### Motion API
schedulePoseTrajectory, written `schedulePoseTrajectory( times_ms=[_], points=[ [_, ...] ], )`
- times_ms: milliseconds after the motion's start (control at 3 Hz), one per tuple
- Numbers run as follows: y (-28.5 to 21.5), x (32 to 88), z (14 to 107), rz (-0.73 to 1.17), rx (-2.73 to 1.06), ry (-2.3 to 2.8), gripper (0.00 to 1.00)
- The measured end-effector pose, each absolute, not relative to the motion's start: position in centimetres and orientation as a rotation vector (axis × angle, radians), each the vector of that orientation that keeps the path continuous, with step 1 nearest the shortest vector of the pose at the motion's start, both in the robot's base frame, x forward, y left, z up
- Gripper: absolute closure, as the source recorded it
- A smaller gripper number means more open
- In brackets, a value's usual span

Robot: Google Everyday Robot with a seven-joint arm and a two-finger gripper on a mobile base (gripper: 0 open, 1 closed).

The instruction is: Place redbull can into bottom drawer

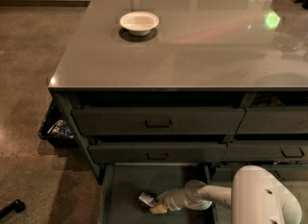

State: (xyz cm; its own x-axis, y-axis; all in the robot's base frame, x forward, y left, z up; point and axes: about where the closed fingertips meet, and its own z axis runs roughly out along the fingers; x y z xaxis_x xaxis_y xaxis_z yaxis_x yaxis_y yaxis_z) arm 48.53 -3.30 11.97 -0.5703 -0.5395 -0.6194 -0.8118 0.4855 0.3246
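The gripper [155, 205] sits low inside the open bottom drawer [124, 189], near the middle of its dark floor, at the end of the white arm [208, 196] that reaches in from the right. The can [145, 199] is right at the gripper's tip, touching it or nearly so; whether the gripper is clamped on it or has let go, I cannot tell. The can lies low in the drawer, seemingly on its side, with its long axis running roughly left to right in line with the arm. Its shiny free end points left and slightly toward the cabinet. The arm's bulky white housing [262, 196] fills the lower right corner.

Above the open drawer, the two handled drawers [159, 121] [156, 152] are closed. More drawers [284, 122] stand to the right. On the grey top [192, 55] a white bowl [139, 22] rests toward the far left, well apart from a green spot of light [272, 19] at the far right. A dark bin [54, 129] sits on the floor [29, 74] beside the cabinet's left side.
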Motion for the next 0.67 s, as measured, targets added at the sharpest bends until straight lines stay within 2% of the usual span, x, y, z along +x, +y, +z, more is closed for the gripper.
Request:
schedulePoseTrajectory(
  times_ms=[333,667],
  points=[
    [-3.3,48.53,11.96,0.84,-1.12,2.297,0.0],
    [-3.29,48.53,11.96,0.84,-1.12,2.297,0.0]
  ],
)
